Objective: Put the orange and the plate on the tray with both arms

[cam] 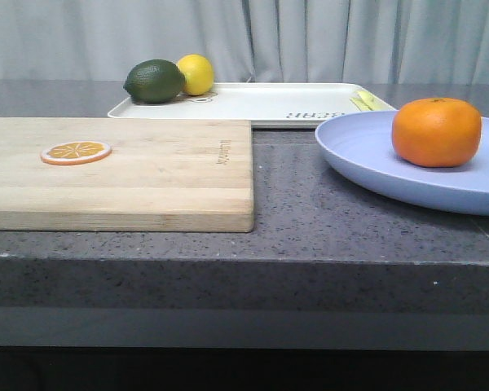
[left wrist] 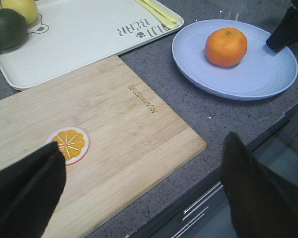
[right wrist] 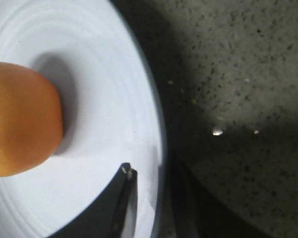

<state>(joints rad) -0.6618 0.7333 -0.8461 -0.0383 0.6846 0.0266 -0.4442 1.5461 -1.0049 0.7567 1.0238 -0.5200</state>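
Note:
The orange (cam: 436, 131) sits on the lavender-blue plate (cam: 367, 159) at the right of the counter. It also shows in the left wrist view (left wrist: 226, 46) and the right wrist view (right wrist: 20, 119). The off-white tray (cam: 261, 104) lies behind, at the back. My right gripper (right wrist: 151, 193) is closed on the plate's rim (right wrist: 156, 124), one finger on the plate and one outside it; it also shows in the left wrist view (left wrist: 275, 42). My left gripper (left wrist: 144, 198) is wide open and empty, high above the cutting board's near edge. Neither gripper shows in the front view.
A wooden cutting board (cam: 147, 175) with a flat orange slice (cam: 76, 152) lies at the left. A green avocado (cam: 154, 81) and a yellow lemon (cam: 196, 74) sit on the tray's left end, pale yellow utensils (cam: 365, 101) on its right end. The counter's front edge is close.

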